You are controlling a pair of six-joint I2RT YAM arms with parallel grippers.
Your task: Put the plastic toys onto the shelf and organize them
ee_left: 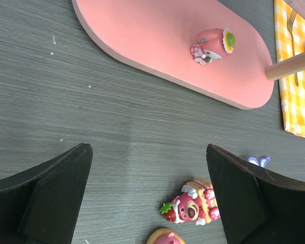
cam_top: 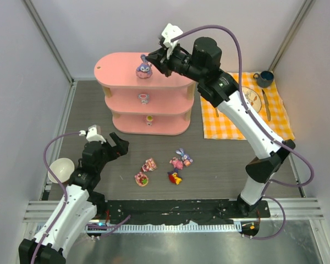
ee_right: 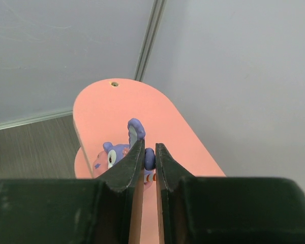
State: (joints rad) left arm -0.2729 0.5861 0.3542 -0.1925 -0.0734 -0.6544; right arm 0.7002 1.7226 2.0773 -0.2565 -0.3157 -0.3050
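The pink shelf [cam_top: 118, 69] stands at the back of the table. A blue-purple bunny [cam_top: 143, 70] stands on its top board [ee_right: 107, 107]. My right gripper [cam_top: 151, 59] reaches over that board and is shut on a purple part of the bunny [ee_right: 117, 152], which is pinched between its jaws [ee_right: 150, 151]. One small toy sits on the middle tier [cam_top: 144, 98] and one on the bottom tier [cam_top: 149, 119]. A pink bear [cam_top: 149, 164], a round pink toy [cam_top: 141, 179], a red-yellow-purple toy [cam_top: 175, 177] and a bunny pair [cam_top: 181, 159] lie on the table. My left gripper [cam_top: 116, 146] is open and empty, just left of the bear [ee_left: 190, 207].
A white bowl [cam_top: 60, 169] sits at the left edge beside my left arm. An orange checked cloth [cam_top: 231, 125] with a plate [cam_top: 253, 99], cutlery and a dark mug [cam_top: 264, 78] lies right of the shelf. A wooden shelf post [ee_left: 290, 66] shows in the left wrist view.
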